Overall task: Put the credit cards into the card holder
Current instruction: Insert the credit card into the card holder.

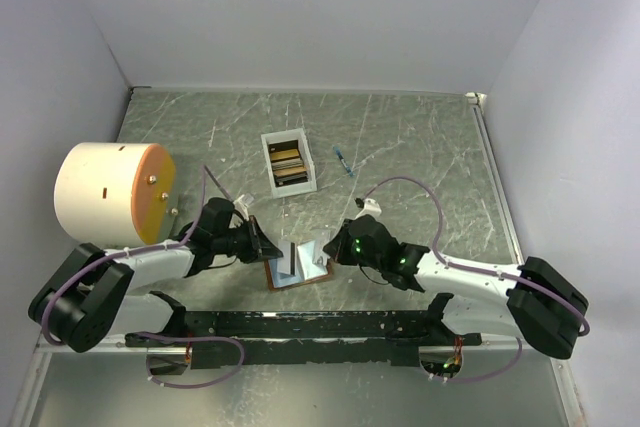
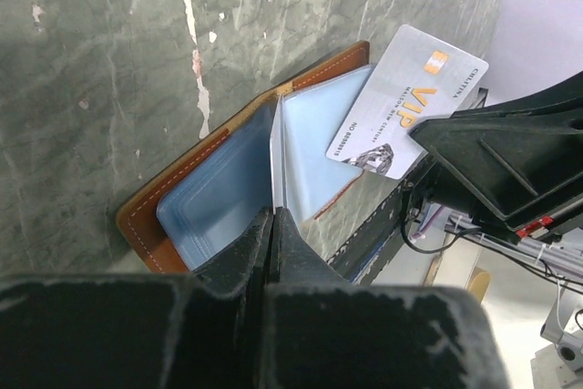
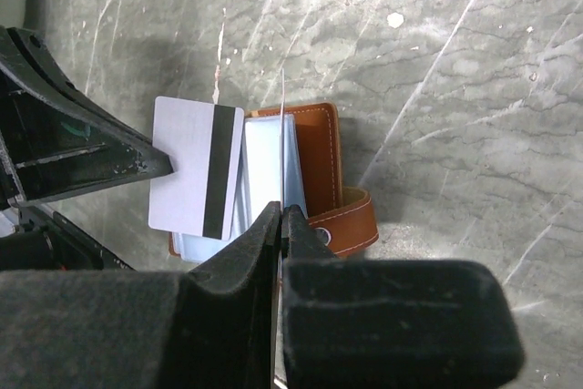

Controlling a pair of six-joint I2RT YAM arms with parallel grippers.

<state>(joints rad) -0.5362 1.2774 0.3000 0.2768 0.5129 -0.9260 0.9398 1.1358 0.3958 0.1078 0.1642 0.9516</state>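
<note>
Early going, I'd say: the card holder (image 1: 297, 269) lies open on the tabletop (image 1: 420, 137), left fingers (image 2: 241, 266) and right fingers (image 3: 241, 257) each apparently pinched shut on a pale card, the left one striped, seemingly unseated, other cards (image 1: 288, 165) waiting in the white box (image 1: 268, 165).

Overhead view looks down; both wrist views closely face the card holder (image 2: 228, 190).

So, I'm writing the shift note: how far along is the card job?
Done: the card holder lies open. In hand: the left gripper and right gripper are each shut on a card, the left on a pale striped one, its whole face showing, so not seated. Left: seating both, then the cards in the white box. Whether any pocket is already filled, I cannot tell.
</note>
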